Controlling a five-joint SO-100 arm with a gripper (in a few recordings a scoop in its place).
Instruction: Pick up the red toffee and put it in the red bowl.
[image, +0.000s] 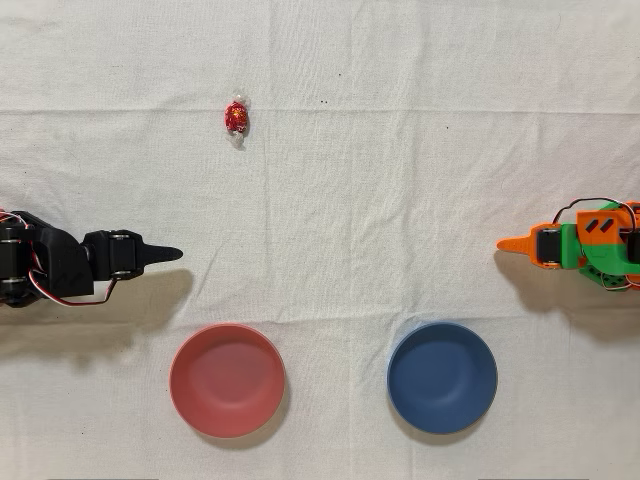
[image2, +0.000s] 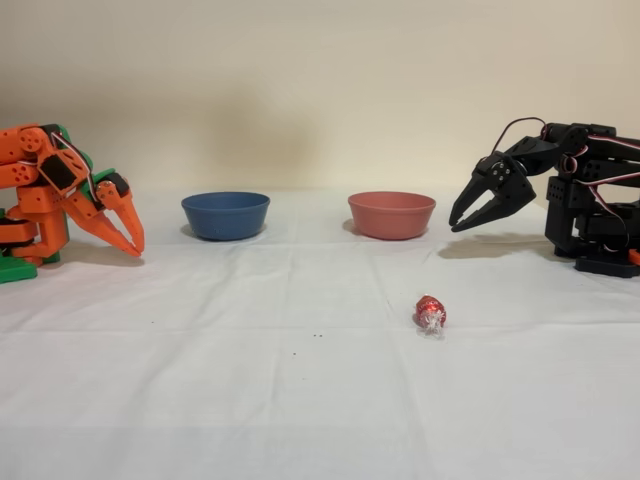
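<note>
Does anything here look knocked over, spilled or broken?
Nothing stands out. The red toffee lies intact on the cloth, the red bowl and blue bowl sit upright and empty, apart from the black gripper.

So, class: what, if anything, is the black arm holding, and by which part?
Nothing. Its end effector hangs empty above the cloth; the toffee lies apart, untouched.

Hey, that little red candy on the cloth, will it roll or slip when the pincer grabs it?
The red toffee looks round, so a nudge could roll it, though the cloth may slow it. Its shiny foil probably makes it slippery. The twisted ends look flimsy, poor to grip.
</note>
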